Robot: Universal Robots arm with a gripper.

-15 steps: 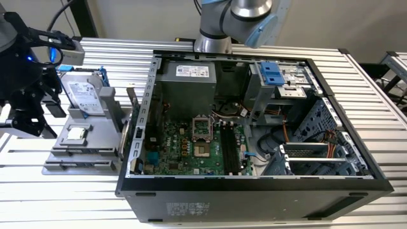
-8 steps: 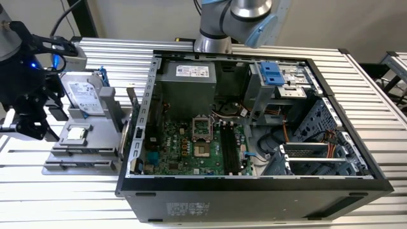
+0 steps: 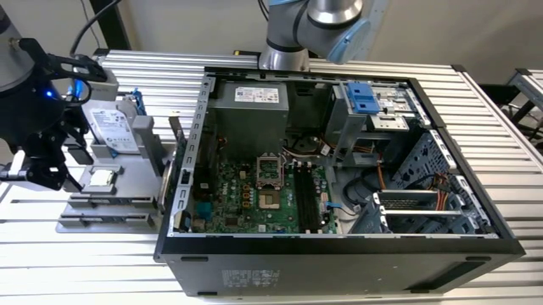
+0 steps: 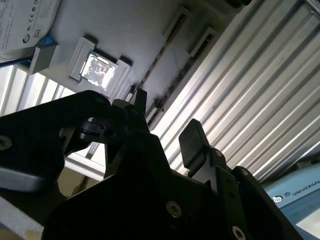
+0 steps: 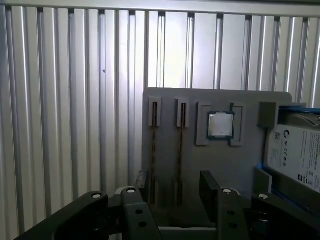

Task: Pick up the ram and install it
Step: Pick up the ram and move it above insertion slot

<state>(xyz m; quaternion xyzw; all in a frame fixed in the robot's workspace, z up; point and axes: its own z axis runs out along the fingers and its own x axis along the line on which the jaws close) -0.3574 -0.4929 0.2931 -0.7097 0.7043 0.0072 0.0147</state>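
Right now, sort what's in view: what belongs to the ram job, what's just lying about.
Job: ram, on edge in its gray holder; gripper, open, nearest it; black motherboard slots.
Lying about: processor chip; hard drive; power supply.

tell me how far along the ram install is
Nothing looks done yet: both ram sticks stand in the grey holder, and the motherboard slots look empty. In hand: nothing; the end effector hangs open near the sticks. Left: the grasp, the carry to the case and the seating.
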